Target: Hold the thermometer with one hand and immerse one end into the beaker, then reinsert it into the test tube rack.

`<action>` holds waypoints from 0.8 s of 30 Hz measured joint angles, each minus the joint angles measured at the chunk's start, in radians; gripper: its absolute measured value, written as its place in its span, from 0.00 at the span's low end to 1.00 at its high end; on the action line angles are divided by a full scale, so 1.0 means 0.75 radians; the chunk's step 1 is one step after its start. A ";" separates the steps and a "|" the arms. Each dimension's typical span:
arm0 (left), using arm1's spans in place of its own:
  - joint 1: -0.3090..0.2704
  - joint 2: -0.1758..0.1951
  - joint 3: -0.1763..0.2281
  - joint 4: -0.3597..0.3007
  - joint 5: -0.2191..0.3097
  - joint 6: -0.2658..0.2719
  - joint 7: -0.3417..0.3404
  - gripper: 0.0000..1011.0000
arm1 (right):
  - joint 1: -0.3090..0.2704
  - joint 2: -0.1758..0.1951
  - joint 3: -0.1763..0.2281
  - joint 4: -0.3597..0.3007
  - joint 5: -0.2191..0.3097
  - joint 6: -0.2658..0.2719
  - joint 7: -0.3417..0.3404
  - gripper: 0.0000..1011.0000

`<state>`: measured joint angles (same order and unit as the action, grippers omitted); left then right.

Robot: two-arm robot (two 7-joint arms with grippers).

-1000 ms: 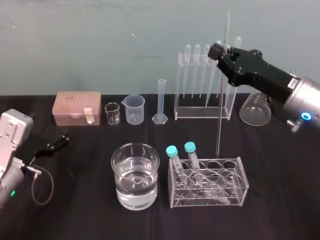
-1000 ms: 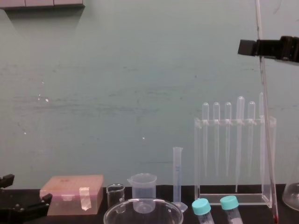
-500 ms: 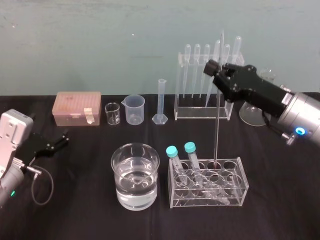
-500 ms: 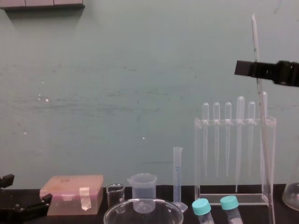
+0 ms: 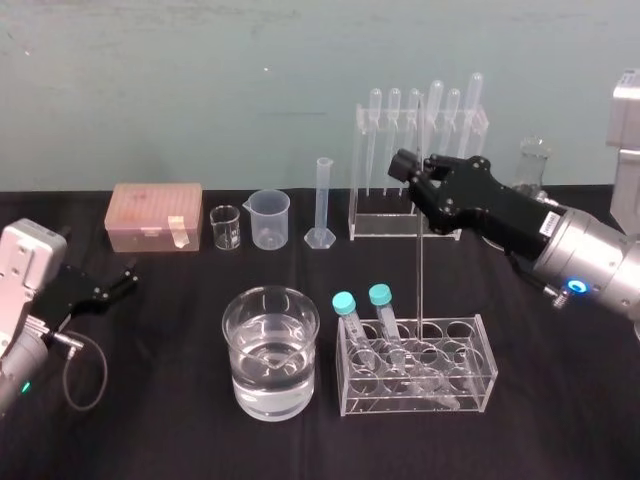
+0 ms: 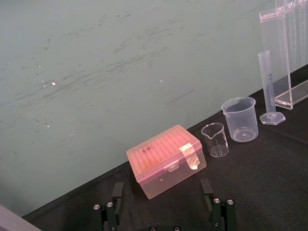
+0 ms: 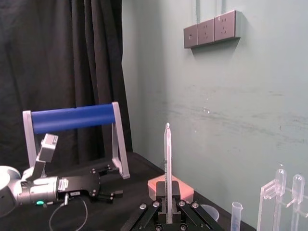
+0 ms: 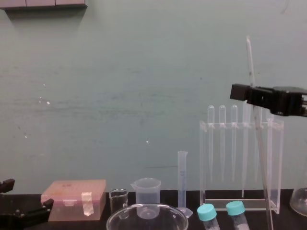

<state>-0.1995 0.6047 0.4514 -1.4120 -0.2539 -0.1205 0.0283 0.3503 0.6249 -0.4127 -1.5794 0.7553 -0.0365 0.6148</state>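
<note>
Black table (image 5: 150, 420) against a teal wall. Right gripper (image 5: 420, 186) is clamped on the thermometer (image 5: 419, 270) around mid-length (rod upright, top sticking out above the fingers), in front of the tall pipette stand (image 5: 400, 228). Its lower end reaches a back-row hole of the low test tube rack (image 5: 470, 378), just right of the beaker (image 5: 270, 352). Left gripper (image 5: 126, 281) rests parked at the table's left, fingers spread wide, holding nothing.
</note>
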 joint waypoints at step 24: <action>0.000 0.000 0.000 0.000 0.000 0.000 0.000 1.00 | 0.004 -0.049 -0.027 0.093 -0.110 0.024 0.001 0.05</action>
<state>-0.1995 0.6047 0.4514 -1.4120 -0.2539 -0.1205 0.0283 0.3535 0.5879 -0.4330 -1.5096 0.6730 -0.0181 0.6154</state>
